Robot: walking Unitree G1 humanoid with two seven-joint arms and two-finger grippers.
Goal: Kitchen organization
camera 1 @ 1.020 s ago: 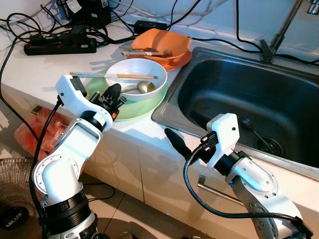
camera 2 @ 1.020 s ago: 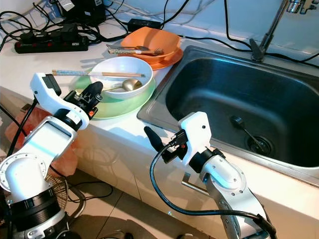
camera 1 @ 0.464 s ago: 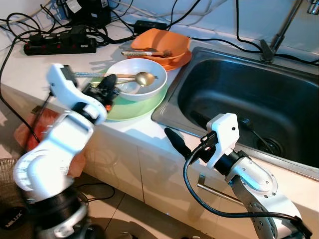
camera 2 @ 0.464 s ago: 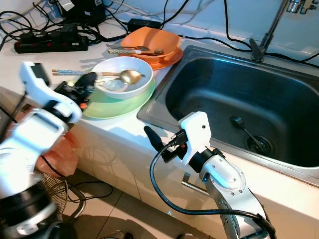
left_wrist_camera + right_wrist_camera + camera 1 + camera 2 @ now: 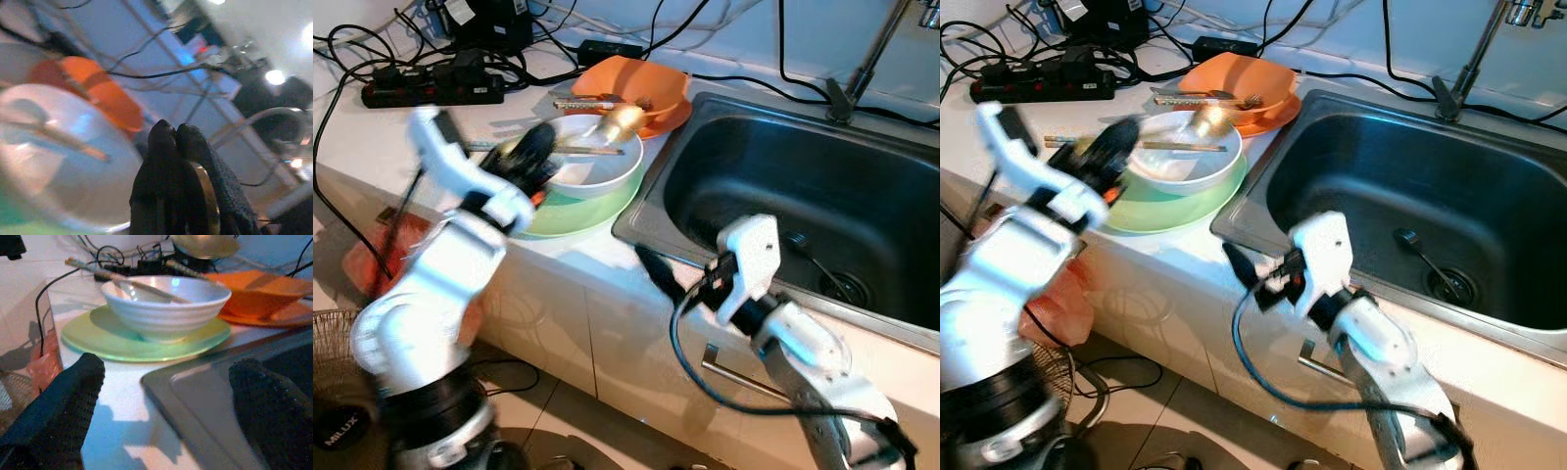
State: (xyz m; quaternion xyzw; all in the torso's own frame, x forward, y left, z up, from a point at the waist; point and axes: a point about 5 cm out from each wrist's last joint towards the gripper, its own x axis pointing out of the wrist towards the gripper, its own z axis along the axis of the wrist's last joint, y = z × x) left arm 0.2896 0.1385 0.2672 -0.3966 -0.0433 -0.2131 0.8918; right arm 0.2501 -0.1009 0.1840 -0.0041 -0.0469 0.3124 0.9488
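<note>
My left end effector (image 5: pixel 533 149) is clamped on the gold metal spoon (image 5: pixel 619 120), which a second ago lay in the white ceramic bowl (image 5: pixel 592 168) and now rides clear above it, bowl-end ahead of my fingertips toward the steel sink (image 5: pixel 783 196). My right end effector (image 5: pixel 1239 267) waits, fingers apart, beside the counter (image 5: pixel 597 259) edge.

White bowl (image 5: pixel 592 162) on pale green plate (image 5: pixel 570 208), orange dish (image 5: pixel 641 86), gold spoon (image 5: pixel 619 119).
</note>
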